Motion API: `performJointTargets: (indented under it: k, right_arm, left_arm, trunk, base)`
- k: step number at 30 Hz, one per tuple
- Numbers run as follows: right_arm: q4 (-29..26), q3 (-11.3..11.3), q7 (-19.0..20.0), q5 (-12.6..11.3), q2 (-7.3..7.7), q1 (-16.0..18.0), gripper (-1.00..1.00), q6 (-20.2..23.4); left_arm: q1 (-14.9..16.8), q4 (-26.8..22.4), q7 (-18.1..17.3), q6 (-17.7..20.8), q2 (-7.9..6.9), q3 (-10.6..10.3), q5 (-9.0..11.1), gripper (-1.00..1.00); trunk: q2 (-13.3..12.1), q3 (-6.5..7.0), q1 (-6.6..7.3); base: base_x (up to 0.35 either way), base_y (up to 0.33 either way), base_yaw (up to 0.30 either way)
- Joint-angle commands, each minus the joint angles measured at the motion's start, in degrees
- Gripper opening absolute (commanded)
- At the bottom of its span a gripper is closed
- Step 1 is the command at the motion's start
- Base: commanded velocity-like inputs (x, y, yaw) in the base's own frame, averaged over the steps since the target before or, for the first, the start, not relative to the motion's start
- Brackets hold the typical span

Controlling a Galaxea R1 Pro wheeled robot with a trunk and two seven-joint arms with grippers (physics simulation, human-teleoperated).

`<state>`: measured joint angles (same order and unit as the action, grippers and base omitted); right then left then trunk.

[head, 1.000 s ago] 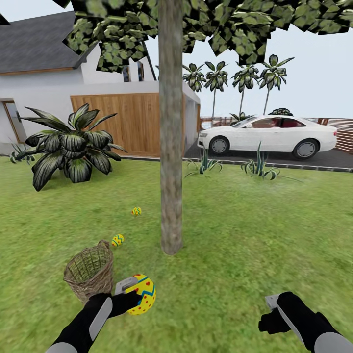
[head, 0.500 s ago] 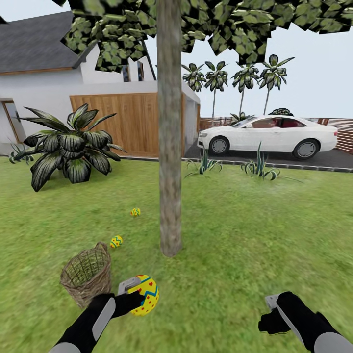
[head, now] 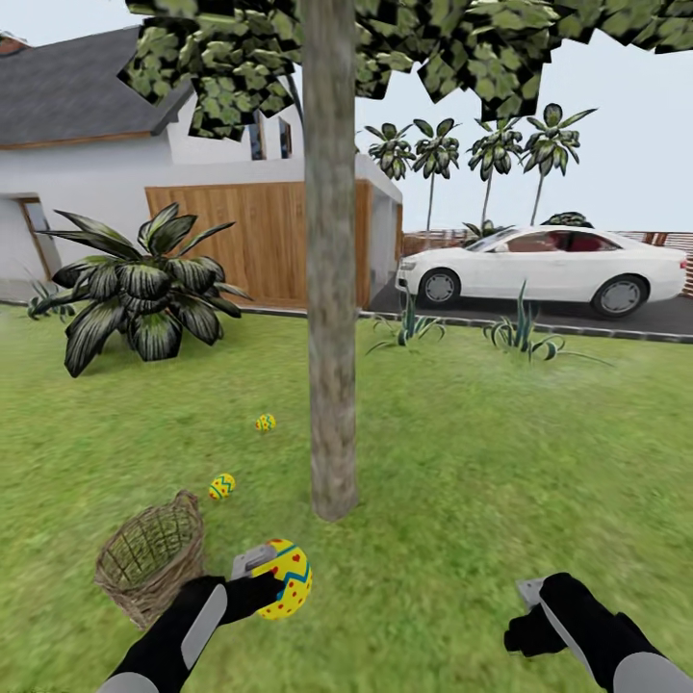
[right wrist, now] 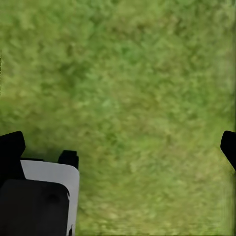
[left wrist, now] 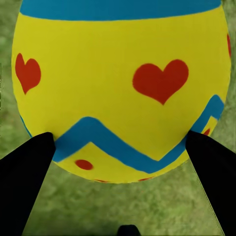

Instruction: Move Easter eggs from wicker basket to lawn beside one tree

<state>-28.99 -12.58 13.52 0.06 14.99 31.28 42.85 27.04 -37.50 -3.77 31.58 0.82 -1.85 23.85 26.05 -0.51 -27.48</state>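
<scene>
My left gripper (head: 272, 580) is shut on a yellow Easter egg (head: 286, 576) with red hearts and a blue zigzag band, held well above the lawn (head: 500, 462). In the left wrist view this egg (left wrist: 120, 83) sits between the two black fingers (left wrist: 27, 167). Two more eggs lie on the grass left of the tree (head: 332, 385): one near (head: 221, 486), one farther (head: 265, 422). The wicker basket (head: 149, 566) leans on the grass just left of my left hand, its inside looking empty. My right gripper (head: 532, 616) hangs open over bare grass (right wrist: 128, 83), low on the right.
A big dark-leaved plant (head: 144, 289) stands at the back left before the white house (head: 87, 183) and a wooden garage door (head: 250, 241). A white car (head: 544, 269) is parked on the driveway at the back right. Open grass stretches right of the trunk.
The camera has moved, so the basket and the eggs on the grass sit further left in the picture and the car further right. Both arms keep their pose; the egg stays gripped.
</scene>
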Motion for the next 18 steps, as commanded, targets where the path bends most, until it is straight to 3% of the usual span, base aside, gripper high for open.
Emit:
performJointTargets:
  k: [1,18]
  right_arm:
    - [-0.1,-0.3,0.2,0.0,0.08,0.0,1.0,0.2]
    - [-0.1,-0.3,0.2,0.0,0.12,0.0,1.0,0.2]
  left_arm:
    - [0.0,0.0,-0.1,0.2,0.04,0.0,0.0,-1.0]
    - [0.0,0.1,0.0,0.3,0.14,-0.1,-0.1,-1.0]
  trunk:
    - [0.1,-0.05,-0.06]
    - [0.1,-0.05,-0.06]
  base:
    - [0.317,-0.152,0.281]
    - [0.289,-0.18,0.274]
